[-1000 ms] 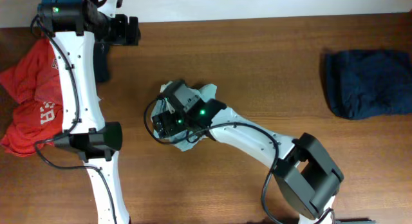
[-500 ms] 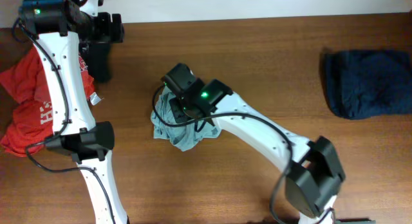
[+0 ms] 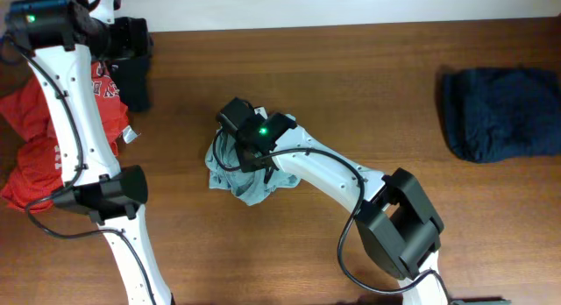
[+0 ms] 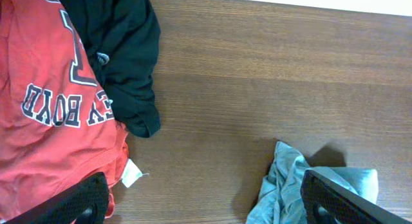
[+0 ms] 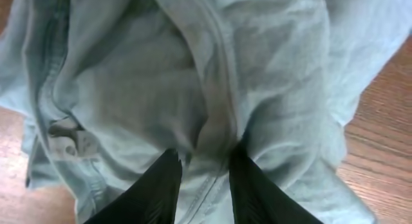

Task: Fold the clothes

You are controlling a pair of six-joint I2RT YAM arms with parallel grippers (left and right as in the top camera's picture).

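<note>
Evidently the step in hand is to pick the T-shirt (image 3: pixel 237 178) out of its heap so it can be spread flat before any fold is made. It lies crumpled near the middle of the counter (image 3: pixel 368 68), with the right arm's wrist directly over it.

To do this well, the robot would want hold of an edge that can be recognised, such as a hem, a shoulder or the collar, and not a mid-cloth ridge. A pinch in the middle will probably lift the shirt as a bundle and leave it as tangled as it is now. A slow lift clear of the counter, with a second hold taken at a matching corner, should let the cloth hang open. The soft cotton will likely slip from a shallow pinch, so the bite should be deep.

The right gripper (image 5: pixel 205 169) has its fingers (image 5: pixel 158 185) drawn close together on a raised fold of the shirt, with cloth bunched between them. The fold appears to be a seam or a crease; which one cannot be told.

The left gripper (image 4: pixel 203 192) stands wide apart and holds nothing. It hovers over bare counter beside the red tees (image 3: pixel 26 165) and the black garment (image 3: pixel 133 73), well apart from the shirt. The navy garment (image 3: pixel 500 112) lies untouched at the far right.
</note>
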